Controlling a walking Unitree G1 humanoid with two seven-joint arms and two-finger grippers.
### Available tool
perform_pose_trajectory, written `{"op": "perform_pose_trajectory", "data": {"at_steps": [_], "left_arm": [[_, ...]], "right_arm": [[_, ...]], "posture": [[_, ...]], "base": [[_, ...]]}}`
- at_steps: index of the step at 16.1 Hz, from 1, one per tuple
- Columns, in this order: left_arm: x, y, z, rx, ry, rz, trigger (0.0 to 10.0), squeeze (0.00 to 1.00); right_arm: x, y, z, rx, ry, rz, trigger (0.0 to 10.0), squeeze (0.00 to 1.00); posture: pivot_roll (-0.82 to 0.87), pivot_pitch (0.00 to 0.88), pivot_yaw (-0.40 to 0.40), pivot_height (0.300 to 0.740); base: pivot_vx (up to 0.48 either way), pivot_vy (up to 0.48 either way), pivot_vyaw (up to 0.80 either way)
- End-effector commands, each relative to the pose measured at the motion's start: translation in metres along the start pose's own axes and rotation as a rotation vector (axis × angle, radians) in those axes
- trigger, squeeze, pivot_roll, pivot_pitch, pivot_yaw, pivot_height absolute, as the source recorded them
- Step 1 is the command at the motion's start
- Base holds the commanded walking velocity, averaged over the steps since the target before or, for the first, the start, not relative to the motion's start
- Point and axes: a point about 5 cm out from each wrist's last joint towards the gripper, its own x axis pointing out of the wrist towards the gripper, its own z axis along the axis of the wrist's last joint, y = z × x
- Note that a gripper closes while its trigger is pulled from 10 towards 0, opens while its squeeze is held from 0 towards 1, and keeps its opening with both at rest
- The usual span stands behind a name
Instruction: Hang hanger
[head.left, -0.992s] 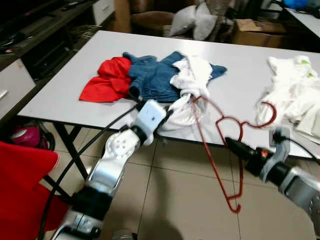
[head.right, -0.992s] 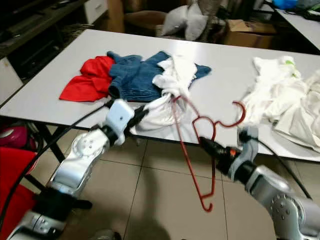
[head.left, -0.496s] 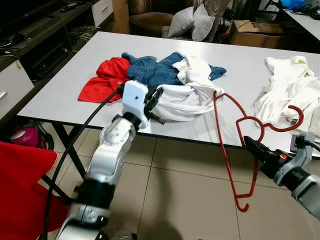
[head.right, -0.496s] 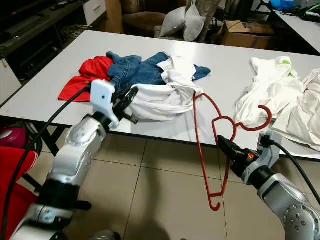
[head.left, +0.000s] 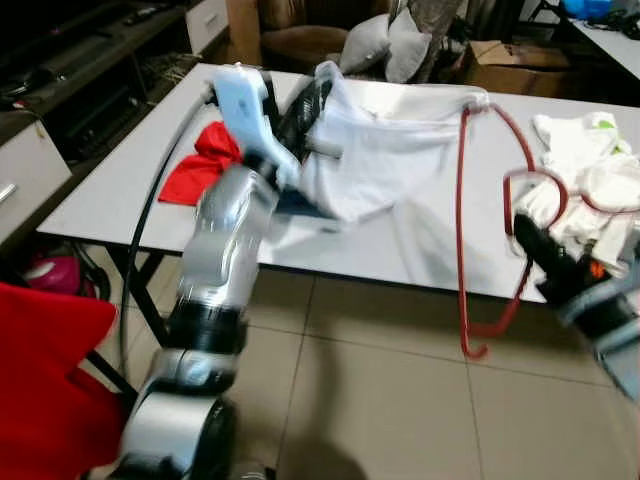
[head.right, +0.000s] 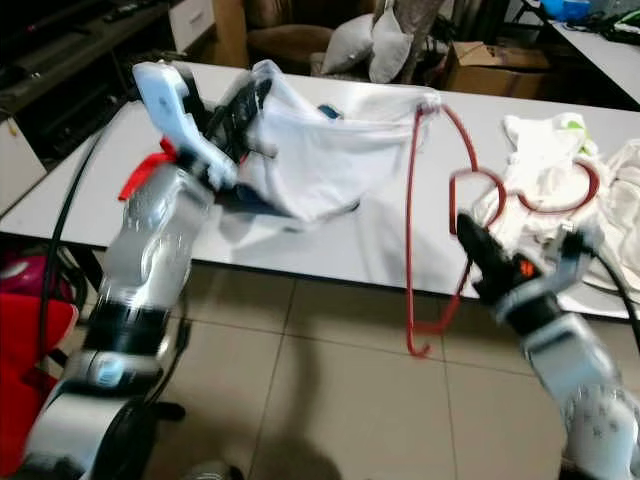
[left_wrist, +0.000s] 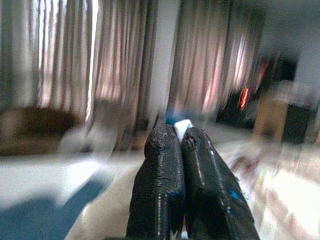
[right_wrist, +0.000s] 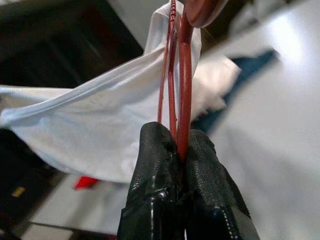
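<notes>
Left gripper (head.left: 308, 98) raised above the far left part of a white table (head.left: 420, 250), black fingers pressed together on one edge of a white garment (head.left: 385, 150). Garment lifted off the tabletop and stretched to the right like a hammock, sagging in the middle. Far right corner of the garment hooked over the top of a red hanger (head.left: 480, 230). Hanger held upright near the table's near edge, long wire side hanging below the tabletop, curved hook pointing right toward a pile of white clothes (head.left: 585, 170) on the right end of the table. Right gripper (head.left: 530, 238) low on the right, just beside that pile, fingers clamped tight on the red wire near the hanger's neck. Under and behind the left arm, a red garment (head.left: 195, 165) lying on the table, with a scrap of blue denim (head.right: 330, 110) just beyond the stretched cloth. Beige tiled floor (head.left: 380, 400) below. Red fabric (head.left: 45, 380) at the near left corner. Grey cushions (head.left: 385, 45) past the table's far edge.
</notes>
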Motion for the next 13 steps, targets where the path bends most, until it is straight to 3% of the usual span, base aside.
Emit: {"op": "perform_pose_trajectory", "data": {"at_steps": [1, 4, 6, 8, 9, 11, 13], "left_arm": [[-0.026, -0.004, -0.045, 0.088, 0.239, -0.026, 0.0, 0.00], [-0.037, -0.009, -0.056, 0.145, 0.302, -0.075, 0.0, 0.00], [-0.043, -0.011, -0.060, 0.200, 0.346, -0.116, 0.0, 0.00], [-0.045, -0.010, -0.056, 0.223, 0.346, -0.106, 0.0, 0.00], [-0.045, -0.008, -0.048, 0.242, 0.301, -0.088, 0.0, 0.00], [-0.046, -0.011, -0.043, 0.230, 0.263, -0.108, 0.0, 0.00], [-0.058, -0.022, -0.045, 0.281, 0.271, -0.246, 0.0, 0.00]], "right_arm": [[-0.012, -0.011, -0.025, 0.006, 0.118, -0.104, 10.0, 0.00], [-0.020, -0.012, -0.043, -0.017, 0.245, -0.129, 10.0, 0.00], [-0.030, -0.015, -0.056, -0.076, 0.394, -0.142, 10.0, 0.00], [-0.035, -0.011, -0.049, -0.089, 0.378, -0.087, 10.0, 0.00], [-0.039, 0.002, -0.035, -0.114, 0.338, 0.037, 10.0, 0.00], [-0.042, 0.012, -0.028, -0.116, 0.324, 0.118, 10.0, 0.00], [-0.044, 0.023, -0.026, -0.097, 0.333, 0.214, 10.0, 0.00]], "posture": [[-0.06, 0.000, 0.017, 0.740], [-0.06, 0.000, 0.018, 0.740], [-0.06, 0.001, 0.017, 0.740], [-0.06, 0.009, 0.014, 0.740], [-0.06, 0.010, 0.015, 0.740], [-0.06, 0.014, 0.017, 0.740], [-0.07, 0.015, 0.017, 0.740]], "base": [[0.000, 0.000, 0.00], [0.000, 0.000, 0.00], [0.000, 0.000, 0.00], [0.000, 0.000, 0.00], [0.000, 0.000, 0.00], [0.000, 0.000, 0.00], [0.000, 0.000, 0.00]]}}
